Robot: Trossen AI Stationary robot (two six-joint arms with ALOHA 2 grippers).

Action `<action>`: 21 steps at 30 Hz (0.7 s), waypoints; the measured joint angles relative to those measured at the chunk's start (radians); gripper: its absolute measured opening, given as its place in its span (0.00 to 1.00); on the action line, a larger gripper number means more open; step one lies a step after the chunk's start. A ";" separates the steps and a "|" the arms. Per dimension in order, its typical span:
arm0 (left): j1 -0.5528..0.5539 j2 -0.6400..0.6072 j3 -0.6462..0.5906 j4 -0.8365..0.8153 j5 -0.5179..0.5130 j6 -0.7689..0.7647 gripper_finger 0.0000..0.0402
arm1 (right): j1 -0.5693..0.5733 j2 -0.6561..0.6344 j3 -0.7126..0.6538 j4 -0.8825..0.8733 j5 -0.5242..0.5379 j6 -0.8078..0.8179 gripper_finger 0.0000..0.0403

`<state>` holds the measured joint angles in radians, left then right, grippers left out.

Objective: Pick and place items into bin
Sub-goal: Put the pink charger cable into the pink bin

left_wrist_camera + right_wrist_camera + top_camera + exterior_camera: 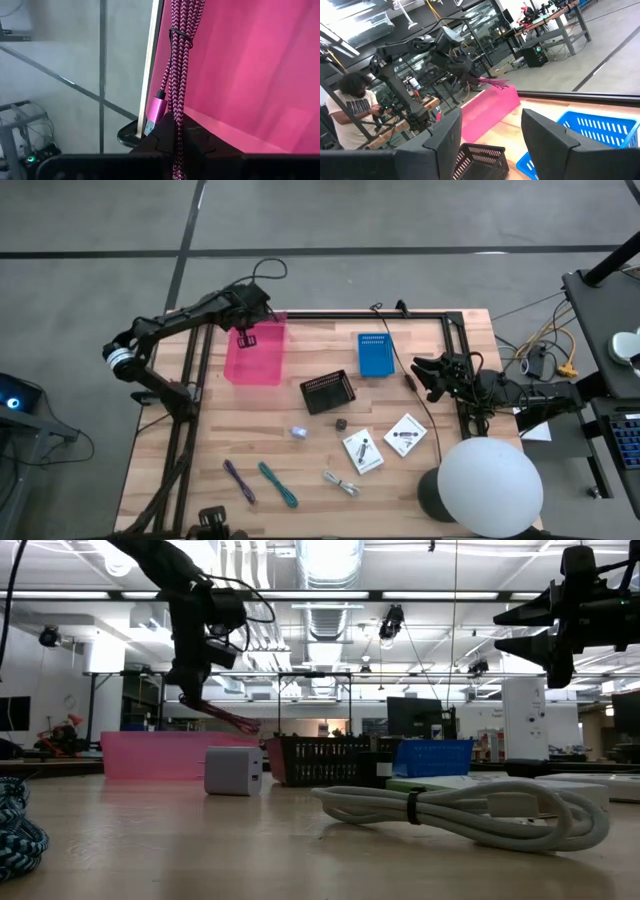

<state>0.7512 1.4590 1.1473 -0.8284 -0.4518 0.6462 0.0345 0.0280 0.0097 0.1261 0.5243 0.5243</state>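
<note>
My left gripper (247,328) hangs over the pink bin (257,352) at the table's far left, shut on a bundled maroon-pink braided cable (175,60) with a pink plug (156,111). The bundle slants down from the fingers in the low view (225,718). My right gripper (420,372) is open and empty, raised at the table's right, beside the blue bin (375,354). On the table lie a purple bundle (238,480), a green bundle (278,484), a white cable (341,483), two white packets (362,450) (405,434), a small dark knob (340,423) and a small whitish block (298,432). My left gripper pinches the cable bundle between its two fingers (160,135), at one end of the bundle, close to the pink plug. The fingers come from above, pointing down, and lie along the bundle. The bundle hangs below them, slanting, lifted clear above the pink bin.
A black mesh basket (328,391) stands mid-table between the pink and blue bins. A white lamp dome (490,485) covers the near right corner. A person (350,115) stands in the room beyond the table. Bare wood lies between the bins and the loose items.
</note>
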 joint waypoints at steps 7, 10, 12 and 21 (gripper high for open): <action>0.080 0.000 -0.075 0.061 0.094 0.047 0.00 | 0.000 0.000 0.000 -0.001 0.000 0.000 0.48; 0.091 0.000 -0.128 0.131 0.140 0.080 0.00 | 0.000 0.000 0.000 -0.003 0.000 0.000 0.48; 0.092 0.001 -0.159 0.170 0.148 0.120 0.00 | 0.000 0.000 0.000 -0.003 0.000 0.000 0.48; 0.094 0.007 -0.221 0.301 0.146 0.174 0.01 | 0.000 0.000 0.000 -0.003 0.000 0.000 0.48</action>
<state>0.8455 1.4662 0.9260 -0.5270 -0.3058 0.8200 0.0345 0.0280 0.0097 0.1234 0.5247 0.5242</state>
